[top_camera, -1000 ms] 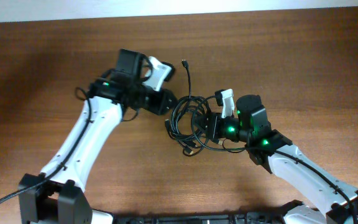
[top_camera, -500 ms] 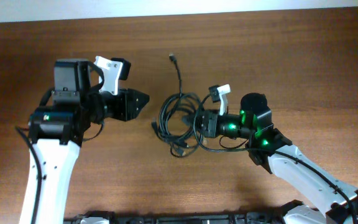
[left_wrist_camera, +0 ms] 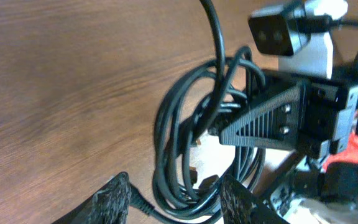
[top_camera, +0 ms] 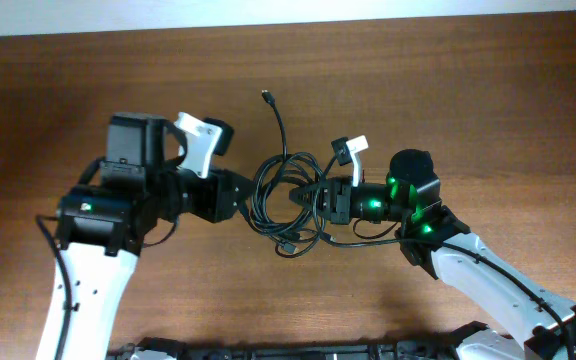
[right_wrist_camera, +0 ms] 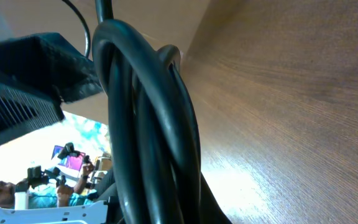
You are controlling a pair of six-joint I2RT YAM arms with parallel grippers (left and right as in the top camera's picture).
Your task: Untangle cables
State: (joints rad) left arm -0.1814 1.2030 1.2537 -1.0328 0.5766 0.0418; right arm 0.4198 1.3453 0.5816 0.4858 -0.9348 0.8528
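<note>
Overhead we see the left end effector (top_camera: 236, 196) spread beside the thin black looped cables (top_camera: 276, 172); the right wrist view shows the right end effector (top_camera: 310, 198) pinching them.

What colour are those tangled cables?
The cables are black, clearest in the left wrist view.

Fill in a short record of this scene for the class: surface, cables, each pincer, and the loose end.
surface: brown wooden table
cables: black cables, tangled in one looped bundle between the two arms
left pincer: left pincer open at the bundle's left edge, loops lying between its fingertips
right pincer: right pincer shut on the cables at the bundle's right side
loose end: one plug end trails out of the bundle toward the far edge
</note>
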